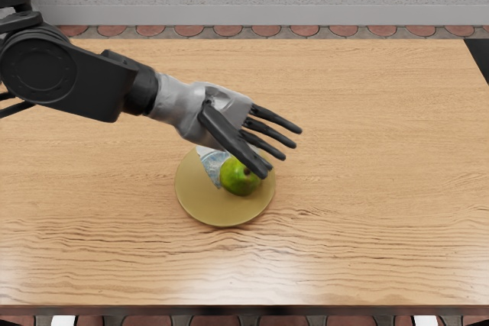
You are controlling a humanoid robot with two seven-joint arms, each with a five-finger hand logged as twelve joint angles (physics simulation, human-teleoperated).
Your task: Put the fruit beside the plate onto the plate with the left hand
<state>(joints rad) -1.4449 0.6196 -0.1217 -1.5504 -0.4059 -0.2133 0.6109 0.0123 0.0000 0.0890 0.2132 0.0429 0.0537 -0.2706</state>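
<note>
So the left hand (237, 131) is hanging over the plate (206, 205), a bit left of centre in the frame. Its arm (76, 78) comes in from the upper left: a big dark round joint near the edge, then a grey forearm sloping down toward the middle.

The hand is holding nothing. The dark fingers (275, 121) are stretched out straight and fanned apart, pointing toward the right side of the picture. One digit angles down and crosses in front of the top of the fruit (238, 181). I honestly can't tell if it's touching or just above it, but nothing is curled around it.

The fruit is green and roundish, and it's sitting on the plate, in the upper right part of it, close to the rim. The plate is a flat tan-gold disc lying on the wooden counter (382, 158), slightly below the middle of the frame.

Just left of the fruit, also on the plate and partly under the palm, there's a pale bluish-white lump (209, 161). It's too hidden to say what that is.

Along the top edge there's a strip of reddish floor tiles (229, 30) behind the counter.
</note>
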